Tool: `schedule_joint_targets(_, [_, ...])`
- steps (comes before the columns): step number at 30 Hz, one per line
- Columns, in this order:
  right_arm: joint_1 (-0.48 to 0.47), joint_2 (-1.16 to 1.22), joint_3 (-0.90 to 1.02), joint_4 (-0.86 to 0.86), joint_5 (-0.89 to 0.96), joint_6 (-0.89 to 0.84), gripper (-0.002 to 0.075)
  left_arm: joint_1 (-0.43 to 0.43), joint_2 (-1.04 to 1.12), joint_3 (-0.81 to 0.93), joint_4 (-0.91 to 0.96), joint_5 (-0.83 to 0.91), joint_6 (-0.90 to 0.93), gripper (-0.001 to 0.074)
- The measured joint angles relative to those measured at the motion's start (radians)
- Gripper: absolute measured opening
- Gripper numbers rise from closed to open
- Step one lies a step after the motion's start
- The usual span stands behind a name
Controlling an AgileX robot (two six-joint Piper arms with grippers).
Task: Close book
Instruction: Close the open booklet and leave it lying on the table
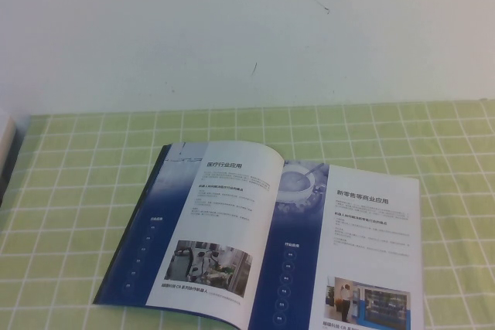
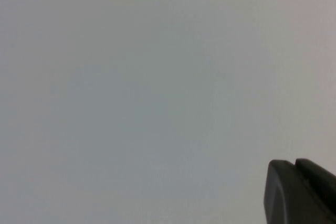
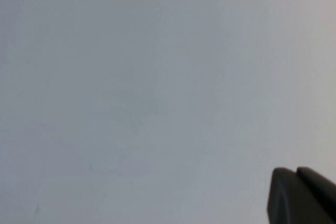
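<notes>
An open book (image 1: 263, 237) lies flat on the green checked tablecloth (image 1: 69, 191) in the high view, right of centre and near the front edge. Its blue and white pages face up, and the left page (image 1: 216, 222) bows up slightly near the spine. Neither arm appears in the high view. In the left wrist view my left gripper (image 2: 294, 162) shows as two dark tips pressed together against a blank pale surface. My right gripper (image 3: 295, 170) looks the same in the right wrist view, shut on nothing. The book is absent from both wrist views.
A white wall (image 1: 247, 28) rises behind the table's far edge. A pale object with a dark side (image 1: 6, 152) pokes in at the left edge of the cloth.
</notes>
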Motion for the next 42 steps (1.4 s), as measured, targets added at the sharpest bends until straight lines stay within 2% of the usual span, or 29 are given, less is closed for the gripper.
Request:
schedule_joint_targets(5, [0.000,0.232,-0.233,0.024,0.384,-0.085,-0.0003,0.000,0.096,-0.147,0.002,0.104,0.026,-0.0004])
schedule_joint_targets(9, [0.000,0.472,-0.370,0.161,0.627,-0.290,-0.0003,0.000,0.221,-0.204,-0.041,0.271,-0.038,-0.0004])
schedule_joint_targets(13, [0.000,0.697,-0.405,0.321,0.712,-0.488,-0.0003,0.000,0.390,-0.265,-0.094,0.491,-0.032,-0.0004])
schedule_joint_targets(16, [0.000,0.867,-0.405,0.432,0.724,-0.608,-0.0003,0.000,0.536,-0.299,-0.175,0.626,0.022,-0.0004])
schedule_joint_targets(20, [0.029,1.101,-0.405,0.516,0.720,-0.735,-0.0003,0.000,0.733,-0.337,-0.369,0.723,0.186,-0.0004])
schedule_joint_targets(23, [0.098,1.260,-0.405,0.493,0.681,-0.747,-0.0003,0.000,0.869,-0.374,-0.491,0.767,0.330,-0.0004])
schedule_joint_targets(28, [0.221,1.452,-0.407,0.418,0.575,-0.685,-0.0003,0.000,1.068,-0.481,-0.559,0.792,0.382,-0.0004])
schedule_joint_targets(34, [0.310,1.593,-0.413,0.400,0.452,-0.665,-0.0003,0.000,1.325,-0.668,-0.519,0.804,0.357,-0.0004])
schedule_joint_targets(42, [0.327,1.717,-0.417,0.395,0.364,-0.657,-0.0003,0.000,1.630,-0.871,-0.284,0.816,0.184,-0.0004])
